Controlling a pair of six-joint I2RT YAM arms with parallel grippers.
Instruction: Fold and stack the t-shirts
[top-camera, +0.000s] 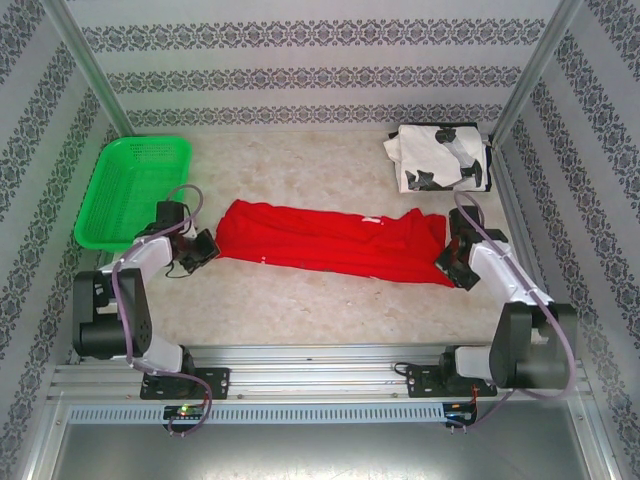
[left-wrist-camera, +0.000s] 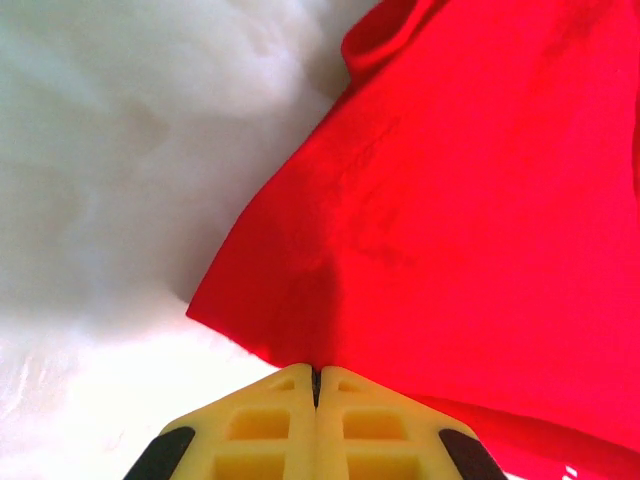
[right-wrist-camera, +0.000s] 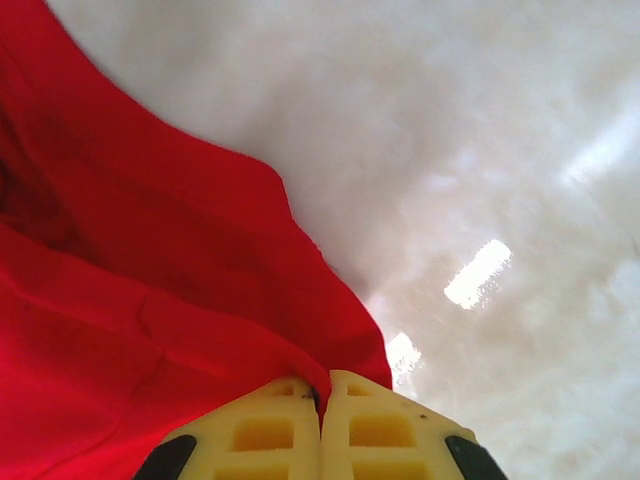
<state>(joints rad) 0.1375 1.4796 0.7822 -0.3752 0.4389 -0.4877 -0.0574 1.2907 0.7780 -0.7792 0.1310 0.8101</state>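
Farthest to my left, a green basket (top-camera: 135, 190) sits by the left wall, at the edge of the pale table (top-camera: 300, 310). It is apart from the cloth and nothing stands between it and my arm. Just right of it, my left gripper (top-camera: 205, 248) is low over the table, at the left end of the red shirt (top-camera: 330, 240). In my left wrist view the yellow fingers (left-wrist-camera: 270, 420) are pressed together with only a thin dark seam between them. The shirt's edge runs straight into that seam, so I am pinching the cloth there, with bare table to the left of it

The red shirt lies across the middle of the table as a long, crumpled band that reaches from one of my grippers to the other. A small fleck of white shows on its right half

Further right, the white shirt (top-camera: 440, 158) with black blotches lies folded in the far right corner, next to the metal post (top-camera: 530, 70). It is well apart from the red one, beyond my right arm

My right gripper (top-camera: 450, 262) is at the right end of the red shirt. In the right wrist view its fingers (right-wrist-camera: 380, 430) are closed tight too, with a fold of red cloth nipped between the tips and glossy table with bright glare patches off to the right
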